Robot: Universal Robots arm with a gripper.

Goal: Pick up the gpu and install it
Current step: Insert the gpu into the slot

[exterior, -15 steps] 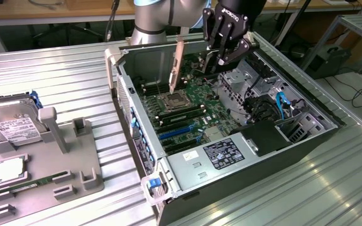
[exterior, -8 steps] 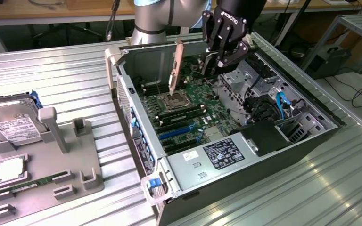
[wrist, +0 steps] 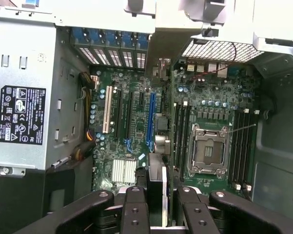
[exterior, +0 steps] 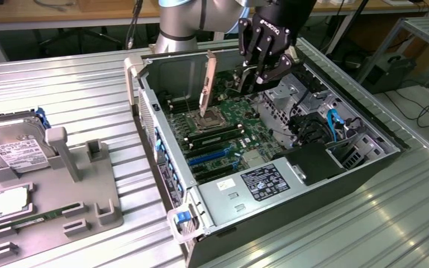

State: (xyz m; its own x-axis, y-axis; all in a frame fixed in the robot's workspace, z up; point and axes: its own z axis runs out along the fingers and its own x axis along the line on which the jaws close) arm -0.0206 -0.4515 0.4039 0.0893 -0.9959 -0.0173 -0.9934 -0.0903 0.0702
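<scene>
One ribbed table (exterior: 73, 84), desks (exterior: 20, 12) behind, bears the case (exterior: 371, 120); gripper (exterior: 258, 84) clasps the gpu (exterior: 209, 78).

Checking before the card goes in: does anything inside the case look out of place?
The card in the gripper hangs upright above the board, seemingly nearer the processor socket than the blue slot. The socket's thin lever looks raised, unlatched.

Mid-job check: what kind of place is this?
Probably a robotics lab workbench set up for PC assembly: an open computer case on a ribbed metal table, with a hard drive in a gray holder.
</scene>
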